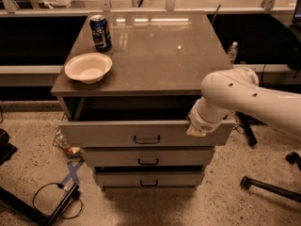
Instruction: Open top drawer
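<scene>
At your far left, low down, a black cable (49, 197) loops beside a cross of blue tape (71, 172). Above them the grey worktop (160, 55) carries a white bowl (88, 67) near its front left corner and a blue can (100, 32) upright just behind it, the two apart. Under the worktop you see the top drawer (117, 133) standing part way out, its flat front forward of the two below and a dark gap open into its box. Its small dark handle (146, 139) sits centred. The middle drawer (148, 157) and the bottom drawer (149, 179) lie further back, each stepped in from the one above. To the right, the end effector (196, 131) sits at the top edge of the top drawer's front, near its right end, touching it. You cannot tell how wide it stands or whether it holds the edge. The white arm (254, 95) reaches in from the right side of your view, and a clear bottle (232, 52) stands behind the worktop's right side.
</scene>
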`<state>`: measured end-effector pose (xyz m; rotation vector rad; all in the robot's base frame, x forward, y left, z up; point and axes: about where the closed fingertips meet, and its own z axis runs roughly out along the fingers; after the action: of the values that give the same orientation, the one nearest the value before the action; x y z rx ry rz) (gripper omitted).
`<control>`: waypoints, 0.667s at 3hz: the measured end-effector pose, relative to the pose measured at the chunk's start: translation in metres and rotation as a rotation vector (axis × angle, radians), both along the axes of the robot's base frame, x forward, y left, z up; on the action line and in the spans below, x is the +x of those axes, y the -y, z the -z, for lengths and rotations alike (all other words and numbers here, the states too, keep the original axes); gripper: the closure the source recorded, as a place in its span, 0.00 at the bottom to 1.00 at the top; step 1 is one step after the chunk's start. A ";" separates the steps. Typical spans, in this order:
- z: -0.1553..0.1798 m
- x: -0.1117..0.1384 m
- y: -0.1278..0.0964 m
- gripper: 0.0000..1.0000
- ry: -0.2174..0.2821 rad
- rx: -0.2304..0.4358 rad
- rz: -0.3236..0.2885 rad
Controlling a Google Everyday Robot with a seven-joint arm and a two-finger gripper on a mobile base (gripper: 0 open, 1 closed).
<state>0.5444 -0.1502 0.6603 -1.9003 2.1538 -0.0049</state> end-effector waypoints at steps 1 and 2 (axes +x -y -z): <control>-0.005 0.000 0.000 1.00 0.000 0.000 0.000; -0.007 0.000 0.000 1.00 0.000 0.000 0.000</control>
<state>0.5442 -0.1502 0.6668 -1.9001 2.1539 -0.0046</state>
